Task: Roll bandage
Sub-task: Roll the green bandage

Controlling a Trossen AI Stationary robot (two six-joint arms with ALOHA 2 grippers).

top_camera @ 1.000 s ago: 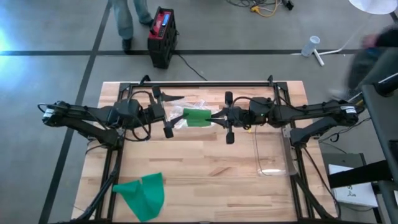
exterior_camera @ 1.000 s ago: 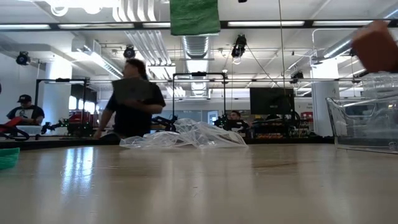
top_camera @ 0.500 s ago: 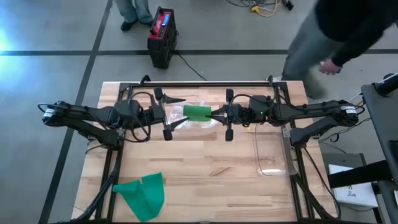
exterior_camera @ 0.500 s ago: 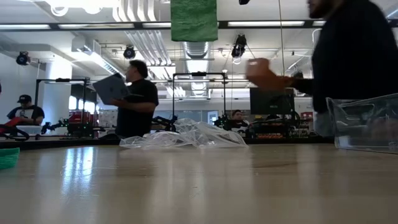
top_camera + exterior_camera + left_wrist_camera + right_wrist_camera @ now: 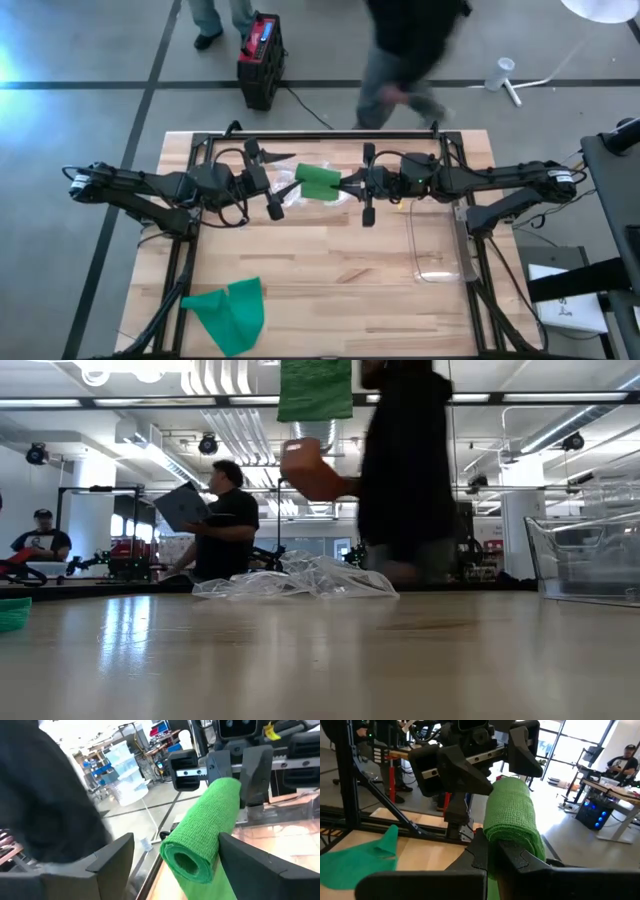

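A green bandage roll [image 5: 318, 182] hangs high over the table's far middle, between my two grippers. It also shows at the top of the low view [image 5: 315, 388]. My right gripper [image 5: 346, 185] is shut on the roll's right end. My left gripper [image 5: 282, 183] stands open at the roll's left end. In the left wrist view that hollow end [image 5: 187, 862] lies between the open fingers, close beside one finger [image 5: 250, 860]. A second, loose green bandage [image 5: 230, 315] lies flat near the table's near left corner. My right gripper pinches the roll's near end [image 5: 507, 837] between its two shut fingers, coming level from the table's right and pointing along the roll. The roll sticks out roughly level toward the left gripper, lifted clear of the table. My left gripper: I cannot tell whether its finger touches the roll.
A crumpled clear plastic bag [image 5: 300, 580] lies on the table under the roll. A clear plastic bin [image 5: 440, 245] stands at the right. A person [image 5: 405, 50] passes just beyond the table's far edge. Bare wood lies in the near middle.
A person has walked along the table's far edge from the right toward the middle. My left gripper has turned slightly at the wrist while staying in place. The roll stays held in the air between the grippers.
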